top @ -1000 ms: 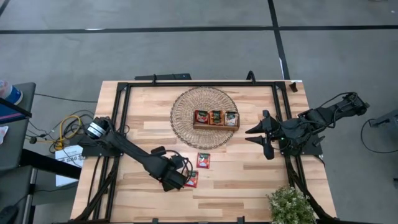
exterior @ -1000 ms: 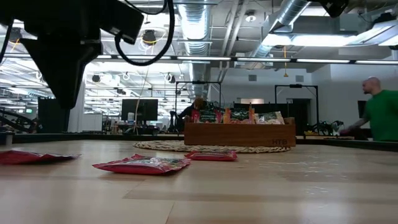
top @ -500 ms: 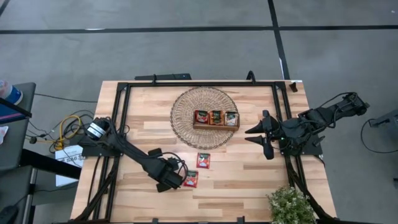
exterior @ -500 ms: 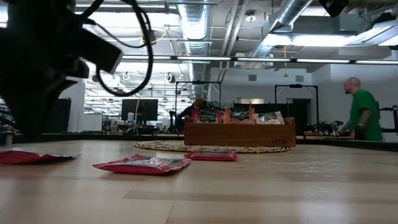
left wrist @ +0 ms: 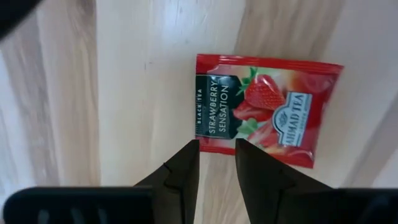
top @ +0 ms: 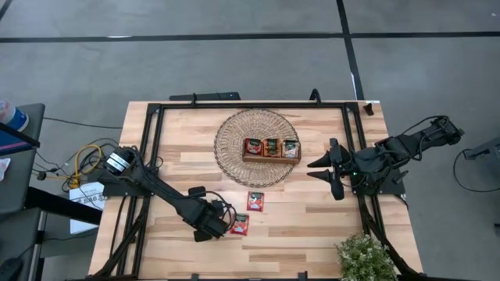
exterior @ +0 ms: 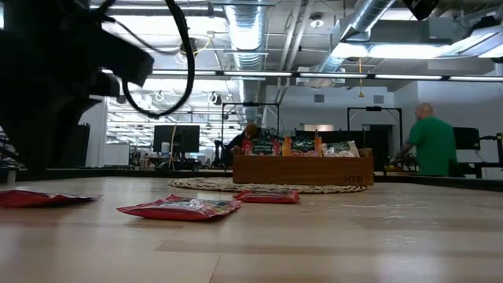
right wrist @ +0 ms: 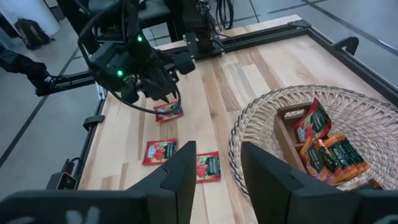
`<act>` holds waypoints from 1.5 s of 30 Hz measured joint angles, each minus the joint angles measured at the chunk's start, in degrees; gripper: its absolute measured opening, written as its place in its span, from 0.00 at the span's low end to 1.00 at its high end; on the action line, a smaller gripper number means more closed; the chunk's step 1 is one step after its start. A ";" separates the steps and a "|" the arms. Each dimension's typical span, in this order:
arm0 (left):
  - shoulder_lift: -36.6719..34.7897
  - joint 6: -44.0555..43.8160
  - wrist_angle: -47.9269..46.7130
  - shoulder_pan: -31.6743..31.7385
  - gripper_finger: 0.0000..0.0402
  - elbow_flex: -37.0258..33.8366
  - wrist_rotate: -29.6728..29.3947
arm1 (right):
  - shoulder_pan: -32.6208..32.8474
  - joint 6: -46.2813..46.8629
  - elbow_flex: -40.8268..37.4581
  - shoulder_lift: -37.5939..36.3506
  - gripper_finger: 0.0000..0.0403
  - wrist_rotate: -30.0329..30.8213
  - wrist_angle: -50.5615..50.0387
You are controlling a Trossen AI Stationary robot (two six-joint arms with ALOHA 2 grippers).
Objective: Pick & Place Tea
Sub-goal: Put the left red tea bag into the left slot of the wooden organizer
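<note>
Red foil marks the nearest tea sachet [left wrist: 264, 109], a strawberry one lying flat on the pale wooden desk [top: 312, 211] near its front edge, left of centre. The left end effector [top: 212, 229] hangs low just beside it, and in the left wrist view its two dark fingers [left wrist: 183, 171] stand a little apart with their tips at the sachet's near edge, by the dark label band; nothing is between them. The sachet lies straight ahead of those tips, its long axis running across the line of the fingers, so my judgement is that a short advance would put the edge in the gap. A second red sachet [top: 255, 201] lies a little farther in, toward the woven mat [top: 226, 148] that carries the wooden tray [top: 270, 158]. The right end effector [top: 326, 175] waits by the desk's right edge, well apart from both, fingers parted and empty. The left arm is plainly nearer.
</note>
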 joint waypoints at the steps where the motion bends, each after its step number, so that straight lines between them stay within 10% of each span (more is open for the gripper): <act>1: -0.54 0.45 -0.01 -0.14 0.24 0.00 -0.38 | 0.00 0.00 0.00 0.00 0.29 0.00 0.00; 45: -4.96 -5.43 8.34 2.33 0.15 0.15 1.02 | 0.02 -0.02 0.00 0.00 0.29 0.02 0.04</act>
